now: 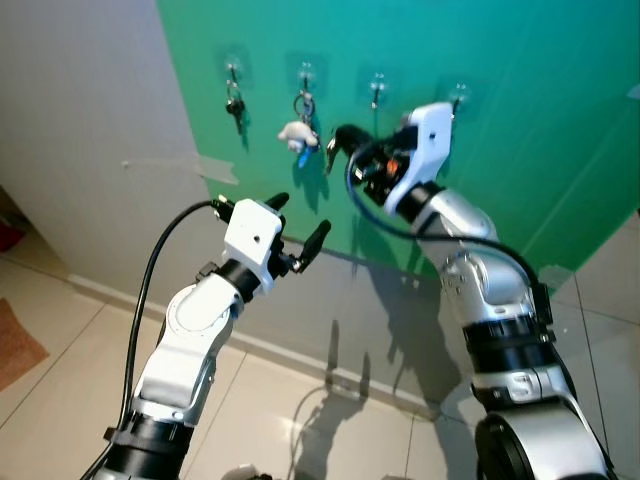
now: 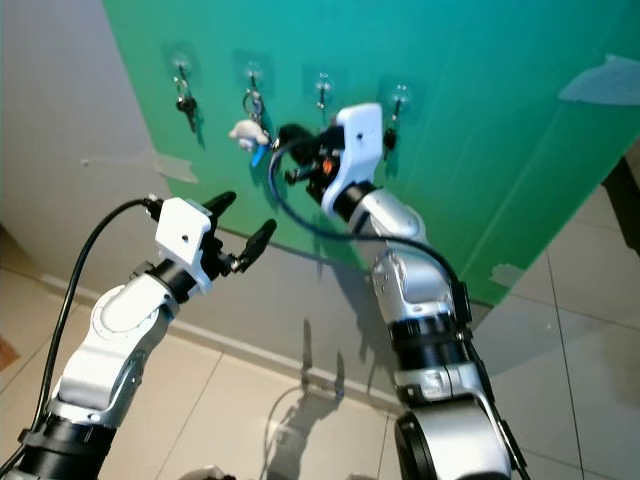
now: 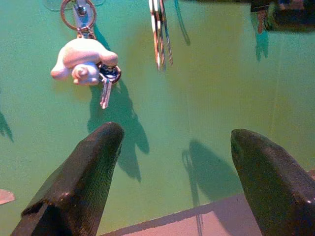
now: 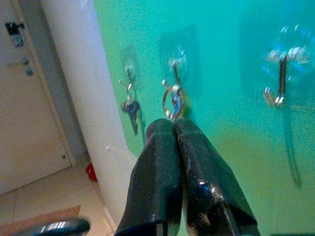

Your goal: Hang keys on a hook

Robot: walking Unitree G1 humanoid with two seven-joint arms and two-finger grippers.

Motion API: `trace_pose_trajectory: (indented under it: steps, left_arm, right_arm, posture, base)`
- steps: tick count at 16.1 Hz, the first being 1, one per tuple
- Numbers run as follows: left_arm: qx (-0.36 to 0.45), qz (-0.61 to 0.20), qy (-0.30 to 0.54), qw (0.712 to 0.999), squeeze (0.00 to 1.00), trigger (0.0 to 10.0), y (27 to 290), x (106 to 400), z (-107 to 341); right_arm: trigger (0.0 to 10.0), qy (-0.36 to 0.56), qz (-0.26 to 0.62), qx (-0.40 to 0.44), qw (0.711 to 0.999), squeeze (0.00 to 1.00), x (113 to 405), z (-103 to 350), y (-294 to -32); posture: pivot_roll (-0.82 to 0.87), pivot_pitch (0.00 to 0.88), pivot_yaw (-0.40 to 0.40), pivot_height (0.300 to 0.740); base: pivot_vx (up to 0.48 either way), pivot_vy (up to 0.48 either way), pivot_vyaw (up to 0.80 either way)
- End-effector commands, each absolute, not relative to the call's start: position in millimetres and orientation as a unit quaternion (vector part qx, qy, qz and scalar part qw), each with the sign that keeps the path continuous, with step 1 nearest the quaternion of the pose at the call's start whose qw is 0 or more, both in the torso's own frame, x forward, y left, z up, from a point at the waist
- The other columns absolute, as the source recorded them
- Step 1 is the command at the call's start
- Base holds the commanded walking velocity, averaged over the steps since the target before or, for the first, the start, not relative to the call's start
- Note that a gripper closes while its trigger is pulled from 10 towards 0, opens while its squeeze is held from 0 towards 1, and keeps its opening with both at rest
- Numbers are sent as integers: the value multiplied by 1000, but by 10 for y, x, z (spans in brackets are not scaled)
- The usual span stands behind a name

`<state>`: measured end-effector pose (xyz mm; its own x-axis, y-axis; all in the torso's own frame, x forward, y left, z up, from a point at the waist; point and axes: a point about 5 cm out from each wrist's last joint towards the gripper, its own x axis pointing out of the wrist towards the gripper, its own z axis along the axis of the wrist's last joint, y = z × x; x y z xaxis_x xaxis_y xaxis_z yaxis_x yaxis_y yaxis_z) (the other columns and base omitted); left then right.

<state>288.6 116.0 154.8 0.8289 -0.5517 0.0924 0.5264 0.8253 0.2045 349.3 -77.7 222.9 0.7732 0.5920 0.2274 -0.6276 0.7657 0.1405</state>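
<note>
Four clear stick-on hooks run in a row on the green wall panel [image 1: 520, 150]. Dark keys [image 1: 235, 106] hang from the first hook. On the second hook [image 1: 306, 73] hangs a key ring [image 4: 172, 101] with a white plush charm [image 1: 297, 132] and a blue-headed key [image 3: 106, 88]. The third hook [image 1: 377, 88] looks bare. My right gripper [image 1: 335, 142] is raised just right of the plush, fingers shut on a bunch of metal keys. My left gripper [image 1: 298, 222] is open and empty, below the plush and off the wall.
Under the green panel are a grey wall [image 1: 120, 200] with tape patches, a baseboard and a tiled floor [image 1: 300, 420]. A brown rug [image 1: 15, 350] lies at the far left. The right wrist view has a pale door [image 4: 29, 123] and a red object [image 4: 91, 172] on the floor.
</note>
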Motion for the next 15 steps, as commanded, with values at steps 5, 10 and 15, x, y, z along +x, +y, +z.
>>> trace_pose_trajectory:
  steps: [5,10,15]
  left_arm:
    - [82,-294,-68,950,0,10000,1150,2867,1548]
    - [85,-297,-68,949,0,10000,1153,2873,1546]
    - [86,-300,-67,948,0,10000,1145,2872,1538]
  right_arm:
    - [10000,-126,307,137,933,0,3539,2400,-823]
    - [10000,-135,272,147,941,0,3607,2418,-878]
    - [10000,-122,247,146,950,0,3660,2381,-905]
  posture:
    - [-20,0,2,740]
    - [-19,0,6,740]
    - [-19,0,4,740]
  base:
    - [0,0,0]
    - [0,0,0]
    - [0,0,0]
